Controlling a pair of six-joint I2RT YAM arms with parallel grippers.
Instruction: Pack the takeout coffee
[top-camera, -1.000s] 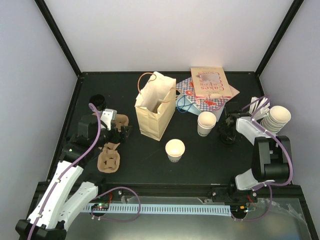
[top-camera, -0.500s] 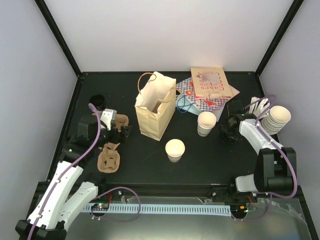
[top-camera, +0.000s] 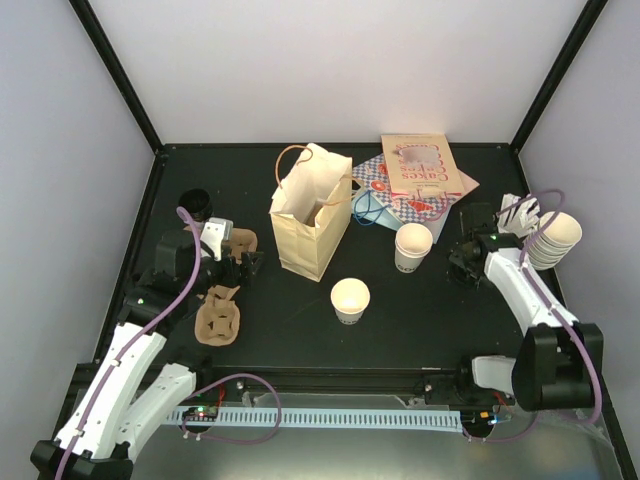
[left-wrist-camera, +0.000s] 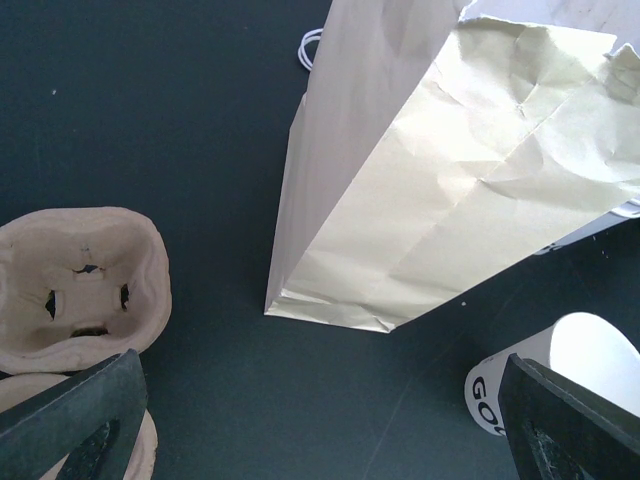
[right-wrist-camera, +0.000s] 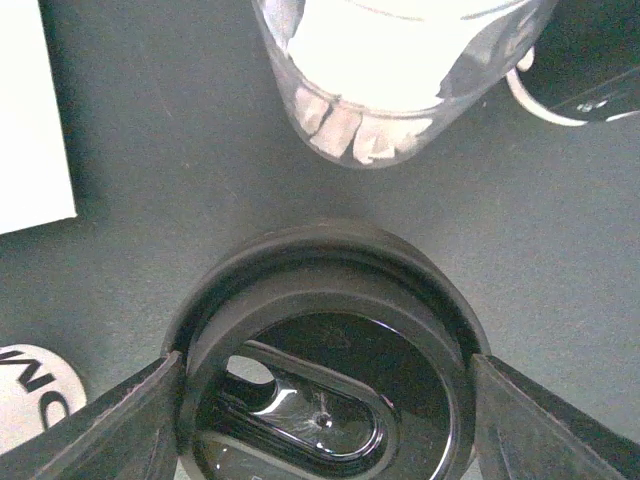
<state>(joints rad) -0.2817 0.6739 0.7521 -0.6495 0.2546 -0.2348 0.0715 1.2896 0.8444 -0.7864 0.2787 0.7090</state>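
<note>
A lidded takeout coffee shows in the right wrist view. Two lidless cream cups stand on the black table: one (top-camera: 350, 298) in front of the tan paper bag (top-camera: 310, 215), the other (top-camera: 413, 245) to the bag's right. My right gripper (top-camera: 463, 262) hangs just right of that second cup. In the right wrist view its fingers (right-wrist-camera: 150, 420) press both sides of a round black lid (right-wrist-camera: 320, 290), so the right gripper (right-wrist-camera: 320, 400) is shut on it. My left gripper (top-camera: 240, 265) stands wide open left of the bag (left-wrist-camera: 450, 180), with nothing between its fingers (left-wrist-camera: 70, 420).
Brown cup carriers (top-camera: 218, 318) lie by the left gripper. A stack of nested cups (top-camera: 555, 238) sits at the right edge. A clear container of white packets (right-wrist-camera: 390, 60) stands just beyond the lid. Printed bags (top-camera: 420, 170) lie to the right of the tan bag. A black ring (top-camera: 195, 203) sits far left.
The right arm has stretched out, shifting its gripper slightly right and back, and its jaws have narrowed a little. The left arm has not moved.
</note>
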